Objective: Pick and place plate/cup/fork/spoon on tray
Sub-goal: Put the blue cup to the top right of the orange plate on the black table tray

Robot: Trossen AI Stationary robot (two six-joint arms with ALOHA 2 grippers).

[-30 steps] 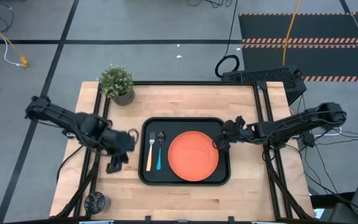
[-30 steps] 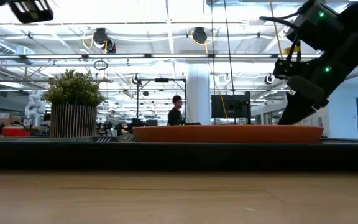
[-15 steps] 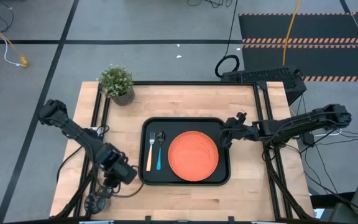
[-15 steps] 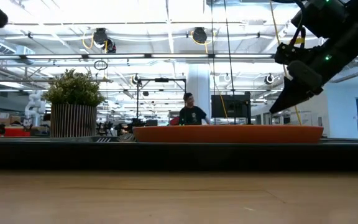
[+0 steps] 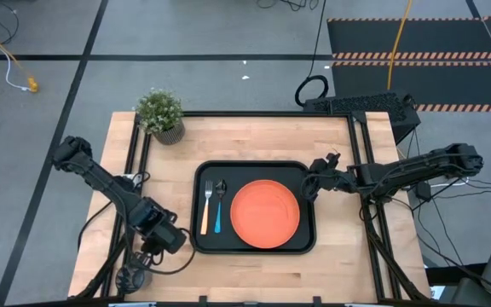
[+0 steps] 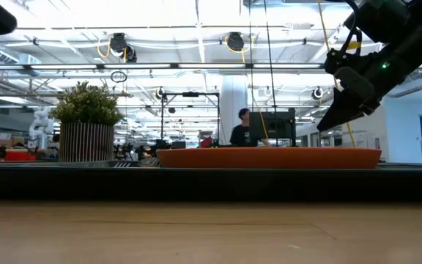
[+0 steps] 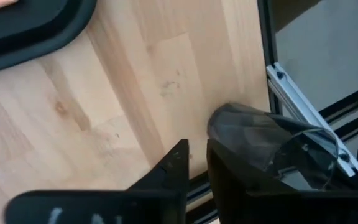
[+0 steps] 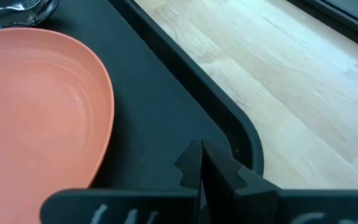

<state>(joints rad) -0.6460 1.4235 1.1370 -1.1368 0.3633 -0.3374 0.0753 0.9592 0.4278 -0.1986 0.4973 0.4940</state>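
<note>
Left gripper (image 5: 146,258) has swung from beside tray (image 5: 254,249) to table's near-left corner — fingers narrowly apart short of cup (image 7: 272,146) rim, not clamped. Right gripper (image 5: 311,186), shut and empty, has lifted off plate (image 5: 264,213); fork (image 5: 205,207), spoon (image 5: 219,205) trayed — cup remains.

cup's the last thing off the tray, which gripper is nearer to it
Left. The left gripper is right at the cup by the table's front left corner. The right gripper hovers over the tray's far right rim, across the table.
</note>
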